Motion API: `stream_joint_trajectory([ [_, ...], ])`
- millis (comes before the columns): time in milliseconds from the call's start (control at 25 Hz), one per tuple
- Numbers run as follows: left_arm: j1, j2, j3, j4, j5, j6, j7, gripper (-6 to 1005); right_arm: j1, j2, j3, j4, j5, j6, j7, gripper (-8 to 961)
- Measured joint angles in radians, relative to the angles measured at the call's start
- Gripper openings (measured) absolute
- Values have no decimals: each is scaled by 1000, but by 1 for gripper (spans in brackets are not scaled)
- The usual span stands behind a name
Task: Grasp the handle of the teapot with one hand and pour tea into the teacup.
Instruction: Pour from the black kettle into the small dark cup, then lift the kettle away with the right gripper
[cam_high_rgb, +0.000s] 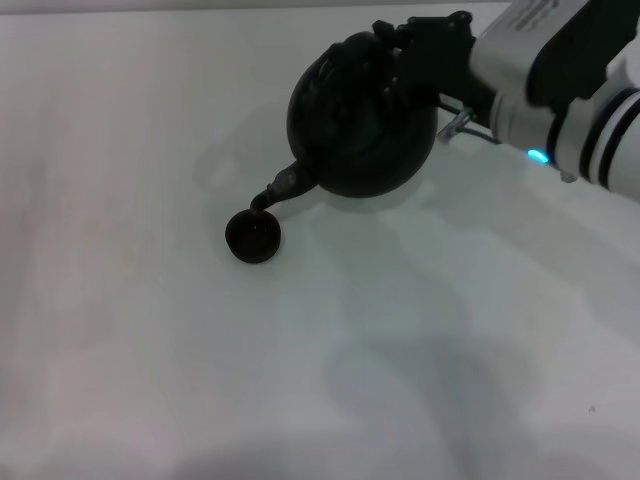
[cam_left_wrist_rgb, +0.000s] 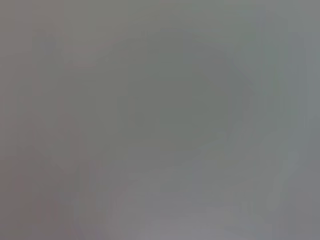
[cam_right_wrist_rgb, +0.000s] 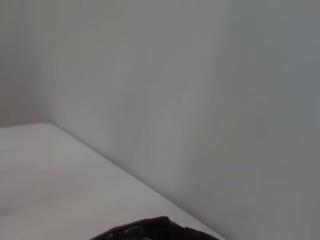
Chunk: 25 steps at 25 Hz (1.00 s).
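Note:
In the head view the round matte-black teapot (cam_high_rgb: 362, 125) is held off the table and tilted to the left. Its short spout (cam_high_rgb: 280, 188) points down right over the tiny dark teacup (cam_high_rgb: 252, 237), which stands on the white table. My right gripper (cam_high_rgb: 425, 45) comes in from the right and is shut on the black arched handle (cam_high_rgb: 378, 48) at the pot's top. A dark edge of the pot (cam_right_wrist_rgb: 150, 231) shows low in the right wrist view. My left gripper is out of view; the left wrist view shows only grey blur.
The white table (cam_high_rgb: 150, 330) spreads to the left and front of the cup. Its far edge meets a pale wall (cam_right_wrist_rgb: 225, 100) behind the pot. My right arm (cam_high_rgb: 560, 90) fills the upper right of the head view.

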Motion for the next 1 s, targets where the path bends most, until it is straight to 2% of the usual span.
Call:
stream_joint_trajectory([
  [1000, -12, 2, 3, -1, 41, 10, 0, 860, 6, 2, -176, 3, -2, 237, -215, 181],
])
